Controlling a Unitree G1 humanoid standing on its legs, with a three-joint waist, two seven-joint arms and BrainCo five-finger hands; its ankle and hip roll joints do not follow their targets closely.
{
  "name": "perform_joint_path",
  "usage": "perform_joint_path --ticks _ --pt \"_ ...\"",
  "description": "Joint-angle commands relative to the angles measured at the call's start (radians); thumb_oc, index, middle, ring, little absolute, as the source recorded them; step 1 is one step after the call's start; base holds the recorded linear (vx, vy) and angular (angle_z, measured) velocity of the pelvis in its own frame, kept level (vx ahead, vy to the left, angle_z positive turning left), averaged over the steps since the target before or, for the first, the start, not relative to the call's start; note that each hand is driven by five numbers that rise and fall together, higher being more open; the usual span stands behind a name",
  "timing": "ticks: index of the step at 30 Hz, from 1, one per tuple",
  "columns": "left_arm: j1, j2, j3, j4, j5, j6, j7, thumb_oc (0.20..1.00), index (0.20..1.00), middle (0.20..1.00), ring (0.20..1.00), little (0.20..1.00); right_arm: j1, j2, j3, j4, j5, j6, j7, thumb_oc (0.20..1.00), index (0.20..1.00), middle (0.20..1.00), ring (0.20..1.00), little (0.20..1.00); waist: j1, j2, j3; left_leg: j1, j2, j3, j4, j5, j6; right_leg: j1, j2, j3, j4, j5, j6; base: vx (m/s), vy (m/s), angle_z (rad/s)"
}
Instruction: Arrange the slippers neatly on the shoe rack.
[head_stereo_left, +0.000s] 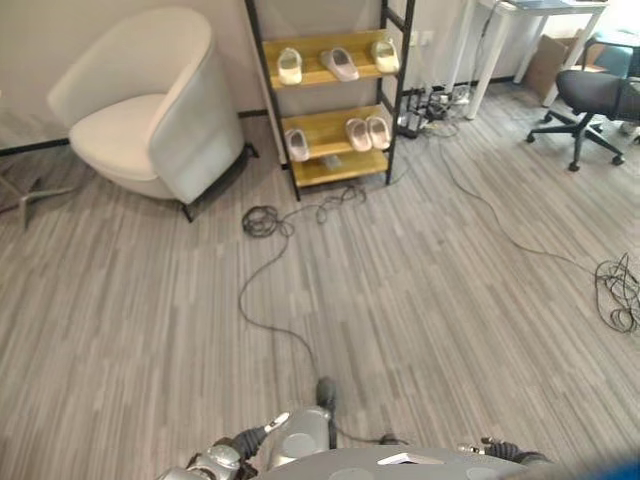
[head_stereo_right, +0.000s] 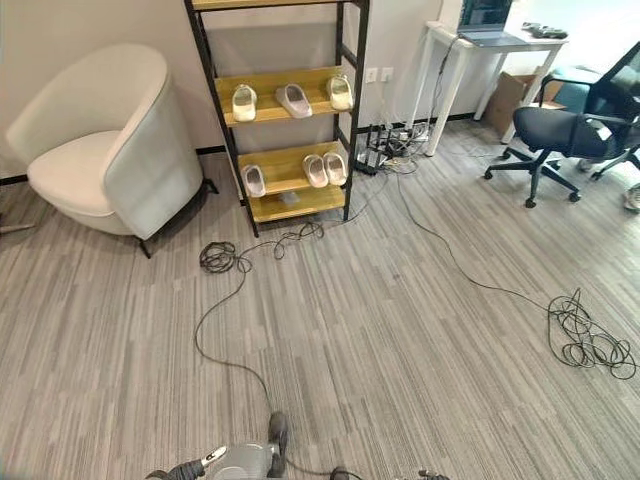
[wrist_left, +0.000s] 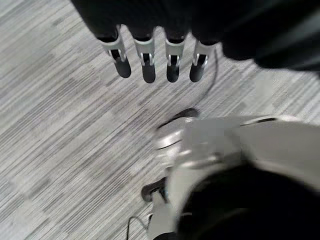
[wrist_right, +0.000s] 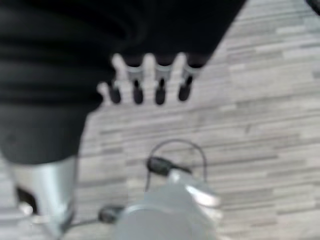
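At the far left an armchair (head_stereo_left: 150, 110) stands against the wall. Just to its right is the shoe rack (head_stereo_left: 330, 95), well away from the robot across the floor (head_stereo_left: 400, 300). Its upper shelf (head_stereo_left: 330, 68) carries three pale slippers spaced apart: one at the left (head_stereo_left: 290, 66), one in the middle (head_stereo_left: 341, 64) turned at an angle, one at the right (head_stereo_left: 385, 54). The lower shelf (head_stereo_left: 320, 160) has a single slipper (head_stereo_left: 297, 144) at the left and a pair (head_stereo_left: 368, 132) side by side at the right. Farther right are a white desk (head_stereo_right: 470, 60) and an office chair (head_stereo_right: 560, 125).

The left hand (wrist_left: 150, 60) hangs with fingers straight and relaxed over the floor, holding nothing; the right hand (wrist_right: 150, 82) likewise, fingers loose and empty.

The slippers look light, soft and slightly springy, likely foam or rubber, not fragile. A pinch across the upper strap or along the side of the sole should lift one easily; the angled middle one probably needs turning.
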Motion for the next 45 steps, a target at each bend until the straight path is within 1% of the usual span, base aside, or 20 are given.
perform_joint_path --ticks 1,2,3,4,6,10,12,13,14,19,20,23,24,26,30,34,35,36,41,45 --pt "-0.037 0.011 -0.027 -0.032 0.027 -0.015 0.01 1.0 1.0 1.0 1.0 1.0 -0.031 0.001 -0.016 -0.071 -0.031 -0.017 -0.001 1.0 1.0 1.0 1.0 1.0 0.007 -0.057 -0.009 -0.077 -0.101 -0.014 0.132 -0.056 0.122 0.041 -0.02 -0.009 0.322 0.101 0.164 0.15 0.096 -0.12" --pt "-0.038 0.011 -0.027 -0.032 0.027 -0.014 0.01 1.0 1.0 1.0 1.0 1.0 -0.031 0.001 -0.016 -0.07 -0.031 -0.017 -0.001 1.0 1.0 1.0 1.0 1.0 0.009 -0.055 -0.011 -0.079 -0.098 -0.014 0.13 -0.053 0.122 0.038 -0.017 -0.008 0.319 0.105 0.163 0.3 0.215 -0.05" --pt "-0.056 0.011 -0.043 -0.057 0.032 -0.017 0.024 1.0 1.0 1.0 1.0 1.0 -0.048 -0.001 -0.01 -0.091 -0.041 -0.017 -0.006 1.0 1.0 1.0 1.0 1.0 -0.024 -0.032 0.014 -0.025 -0.107 -0.038 0.111 -0.074 0.146 -0.033 -0.028 0.008 0.506 0.233 0.2 0.14 0.115 0.14" --pt "-0.057 0.011 -0.043 -0.057 0.032 -0.017 0.024 1.0 1.0 1.0 1.0 1.0 -0.049 -0.001 -0.01 -0.091 -0.041 -0.017 -0.006 1.0 1.0 1.0 1.0 1.0 -0.023 -0.029 0.012 -0.028 -0.104 -0.038 0.11 -0.072 0.144 -0.036 -0.024 0.008 0.503 0.238 0.199 0.35 0.225 0.14" --pt "-0.082 0.015 -0.062 -0.078 0.031 -0.018 0.04 1.0 1.0 1.0 1.0 1.0 -0.073 -0.007 -0.013 -0.125 -0.047 -0.026 -0.015 1.0 1.0 1.0 1.0 1.0 -0.056 0.039 0.033 0.062 -0.075 -0.074 0.064 -0.084 0.156 -0.182 -0.01 -0.029 0.685 0.255 0.187 0.4 0.171 0.36" --pt "-0.108 0.008 -0.083 -0.079 0.045 -0.026 0.046 1.0 1.0 1.0 1.0 1.0 -0.078 -0.012 -0.007 -0.135 -0.049 -0.031 -0.02 1.0 1.0 1.0 1.0 1.0 -0.099 0.058 0.049 0.161 -0.088 -0.133 0.038 -0.125 0.131 -0.276 -0.075 -0.068 0.502 0.087 0.123 0.41 -0.031 0.29" --pt "-0.109 0.004 -0.092 -0.071 0.053 -0.03 0.048 1.0 1.0 1.0 1.0 1.0 -0.078 -0.013 -0.006 -0.131 -0.054 -0.031 -0.02 1.0 1.0 1.0 1.0 1.0 -0.113 0.054 0.054 0.186 -0.091 -0.154 0.041 -0.149 0.118 -0.297 -0.104 -0.054 0.392 0.09 0.113 0.4 -0.184 0.66" --pt "-0.108 -0.001 -0.102 -0.051 0.068 -0.034 0.05 1.0 1.0 1.0 1.0 1.0 -0.073 -0.018 -0.014 -0.12 -0.048 -0.027 -0.013 1.0 1.0 1.0 1.0 1.0 -0.135 0.039 0.057 0.242 -0.098 -0.193 0.038 -0.201 0.09 -0.323 -0.15 0.018 0.162 0.138 0.123 0.54 -0.296 0.6" --pt "-0.102 0.002 -0.096 -0.025 0.072 -0.034 0.055 1.0 1.0 1.0 1.0 1.0 -0.067 -0.017 -0.018 -0.103 -0.05 -0.018 -0.003 1.0 1.0 1.0 1.0 1.0 -0.148 0.031 0.06 0.267 -0.093 -0.216 0.037 -0.223 0.083 -0.353 -0.173 0.071 0.09 0.189 0.136 0.55 -0.291 0.42" --pt "-0.065 0.005 -0.08 0.022 0.102 -0.024 0.049 1.0 1.0 1.0 1.0 1.0 -0.024 -0.005 -0.017 -0.056 -0.084 -0.003 0.018 1.0 1.0 1.0 1.0 1.0 -0.154 0.021 0.03 0.356 -0.037 -0.243 0.018 -0.257 0.049 -0.359 -0.176 0.042 0.051 0.239 0.167 0.42 -0.307 0.46" --pt "-0.037 0.005 -0.08 0.027 0.12 -0.024 0.041 1.0 1.0 1.0 1.0 1.0 -0.006 -0.003 -0.018 -0.041 -0.092 -0.001 0.026 1.0 1.0 1.0 1.0 1.0 -0.154 0.009 0.0 0.383 -0.005 -0.265 0.026 -0.255 0.029 -0.343 -0.133 0.079 0.096 0.242 0.151 0.39 -0.393 0.63" --pt "-0.017 0.004 -0.069 0.025 0.111 -0.024 0.039 1.0 1.0 1.0 1.0 1.0 0.004 -0.009 -0.019 -0.026 -0.082 0.0 0.027 1.0 1.0 1.0 1.0 1.0 -0.149 0.018 -0.017 0.377 0.058 -0.277 0.07 -0.207 -0.004 -0.323 -0.081 0.063 0.125 0.207 0.129 0.28 -0.355 0.57" --pt "-0.011 -0.004 -0.06 0.017 0.091 -0.023 0.034 1.0 1.0 1.0 1.0 1.0 0.008 -0.011 -0.019 -0.027 -0.077 -0.001 0.023 1.0 1.0 1.0 1.0 1.0 -0.139 0.016 -0.018 0.295 0.104 -0.265 0.236 -0.09 -0.028 -0.277 -0.054 0.043 0.125 0.167 0.091 0.28 -0.548 0.05" --pt "-0.017 -0.004 -0.062 -0.004 0.068 -0.017 0.036 1.0 1.0 1.0 1.0 1.0 0.004 -0.023 -0.021 -0.035 -0.057 -0.002 0.008 1.0 1.0 1.0 1.0 1.0 -0.126 -0.011 0.011 0.153 0.131 -0.27 0.483 0.037 -0.015 -0.215 -0.04 0.024 0.116 0.132 0.042 0.18 -0.517 0.13" --pt "-0.033 0.0 -0.065 -0.051 0.045 -0.016 0.043 1.0 1.0 1.0 1.0 1.0 -0.027 -0.064 -0.011 -0.055 -0.062 -0.006 -0.015 1.0 1.0 1.0 1.0 1.0 -0.094 -0.043 0.055 0.047 0.168 -0.171 0.633 0.031 0.018 -0.142 -0.023 -0.005 0.117 0.088 -0.001 0.16 -0.328 0.09" --pt "-0.046 0.001 -0.07 -0.065 0.046 -0.025 0.046 1.0 1.0 1.0 1.0 1.0 -0.062 -0.091 0.005 -0.079 -0.073 -0.018 -0.032 1.0 1.0 1.0 1.0 1.0 -0.049 -0.055 0.072 -0.08 0.086 -0.087 0.521 -0.032 0.02 -0.061 -0.01 -0.02 0.105 0.05 0.011 0.28 -0.105 0.21" --pt "-0.049 0.005 -0.065 -0.063 0.039 -0.029 0.046 1.0 1.0 1.0 1.0 1.0 -0.076 -0.085 0.032 -0.098 -0.08 -0.027 -0.042 1.0 1.0 1.0 1.0 1.0 -0.013 -0.051 0.075 -0.129 0.037 -0.046 0.333 -0.024 0.033 -0.005 0.019 -0.018 0.089 0.023 0.023 0.4 -0.001 0.25" --pt "-0.051 0.01 -0.063 -0.06 0.041 -0.029 0.048 1.0 1.0 1.0 1.0 1.0 -0.081 -0.079 0.049 -0.103 -0.09 -0.031 -0.046 1.0 1.0 1.0 1.0 1.0 0.009 -0.04 0.07 -0.139 0.015 -0.049 0.205 0.035 0.03 0.029 0.044 -0.008 0.079 0.006 0.025 0.4 -0.001 0.23" --pt "-0.045 0.02 -0.038 -0.019 0.069 -0.015 0.045 1.0 1.0 1.0 1.0 1.0 -0.1 -0.043 0.105 -0.097 -0.14 -0.026 -0.04 1.0 1.0 1.0 1.0 1.0 0.078 -0.034 0.031 -0.156 -0.013 -0.027 -0.063 0.122 0.02 0.146 0.083 0.039 0.051 -0.055 0.033 0.44 0.071 -0.15" --pt "-0.03 0.044 -0.006 0.0 0.076 -0.006 0.056 1.0 1.0 1.0 1.0 1.0 -0.091 -0.01 0.102 -0.104 -0.134 -0.025 -0.036 1.0 1.0 1.0 1.0 1.0 0.071 -0.055 -0.018 -0.131 -0.022 -0.006 -0.057 0.165 0.036 0.171 0.065 0.046 0.042 -0.06 0.054 0.37 0.152 -0.38"
